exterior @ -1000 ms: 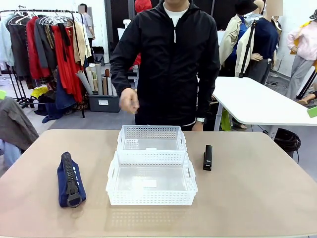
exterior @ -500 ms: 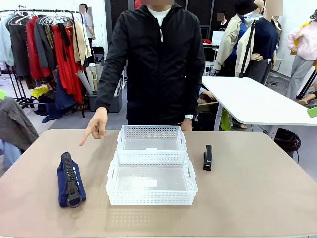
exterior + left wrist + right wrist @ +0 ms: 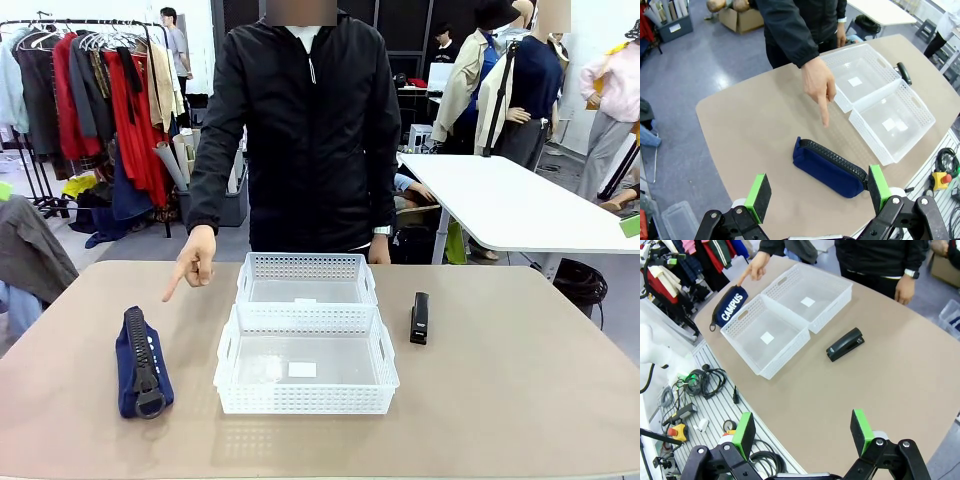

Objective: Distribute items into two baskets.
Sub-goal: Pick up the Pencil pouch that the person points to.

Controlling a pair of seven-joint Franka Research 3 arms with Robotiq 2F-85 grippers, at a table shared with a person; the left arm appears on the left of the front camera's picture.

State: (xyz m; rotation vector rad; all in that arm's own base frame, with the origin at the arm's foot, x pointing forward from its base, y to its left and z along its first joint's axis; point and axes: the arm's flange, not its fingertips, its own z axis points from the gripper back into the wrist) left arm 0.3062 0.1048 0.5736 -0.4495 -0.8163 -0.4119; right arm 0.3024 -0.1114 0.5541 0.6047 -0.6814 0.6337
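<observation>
Left claw and right claw both released, above the desk.
Pouch lies lower left, stapler right of centre; near basket and far basket touch between them. A hand points toward the pouch.

The left gripper and right gripper have black fingers, silver screws and bright green pads; the person wears a black zip jacket and wristwatch

Tan table: navy pouch left, two white baskets centre, black stapler right.
</observation>
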